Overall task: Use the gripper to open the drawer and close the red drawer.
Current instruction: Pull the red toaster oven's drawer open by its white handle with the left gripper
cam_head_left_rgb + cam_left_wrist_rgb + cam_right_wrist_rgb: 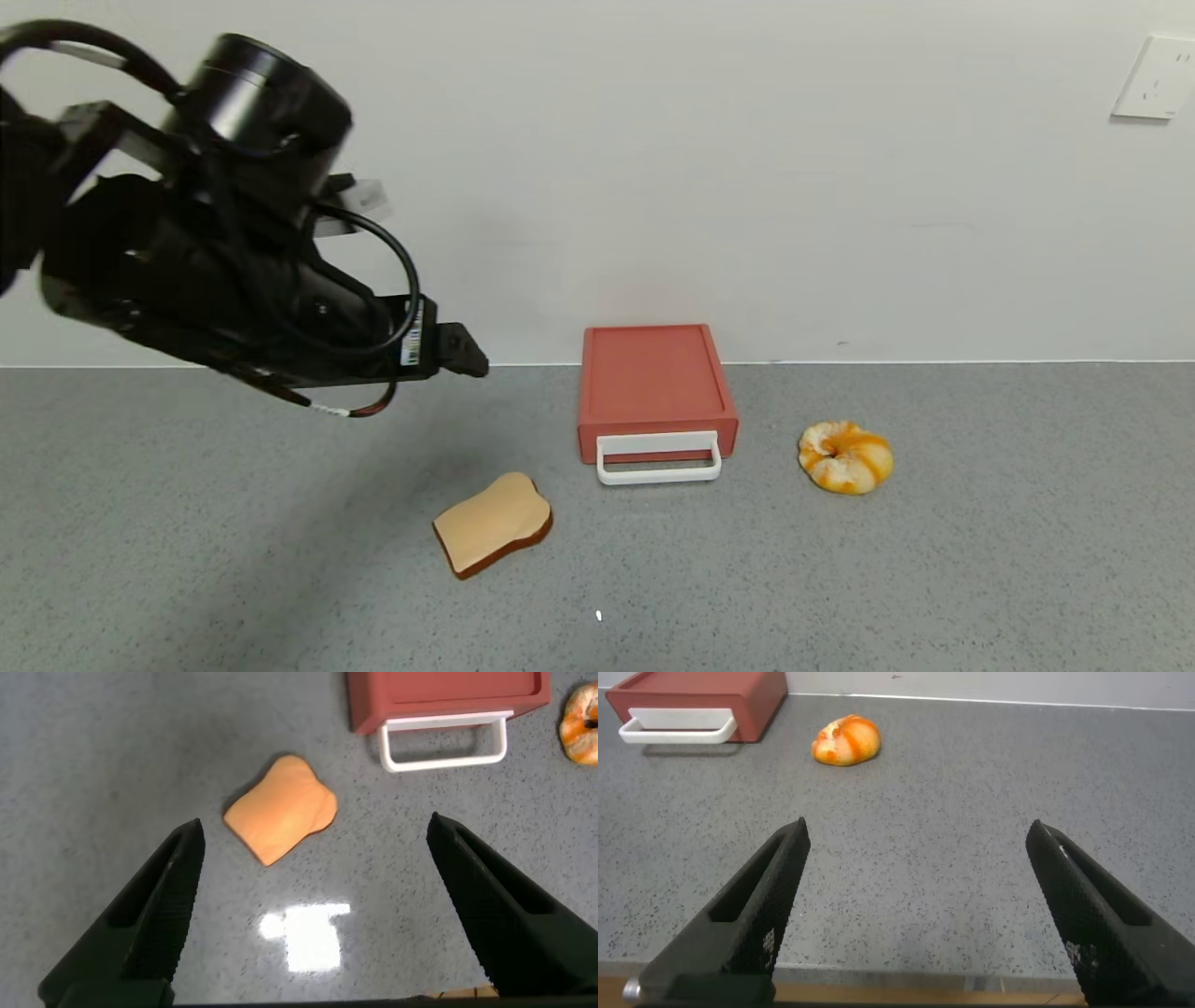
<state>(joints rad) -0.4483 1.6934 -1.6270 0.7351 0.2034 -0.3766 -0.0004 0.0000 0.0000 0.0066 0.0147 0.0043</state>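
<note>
A: Upper left of the head view, the left gripper (464,353) hung above the table (187,560), fingers spread wide, gripping nothing.

B: Below it, lower centre, lay a bread slice (493,535). Just right of centre sat the red drawer (653,387), apparently shut, white handle (658,459) facing us.

A: Looked light, rigid plastic; it could skid. Hook that loop handle.

B: Further right, a pastry (845,455). The right gripper (915,919) showed only in its wrist view, wide apart, empty.

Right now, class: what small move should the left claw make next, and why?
Probably ease the left claw forward and down toward the white handle of the red drawer. The claw is open, hangs above the table, and the drawer looks shut.
</note>
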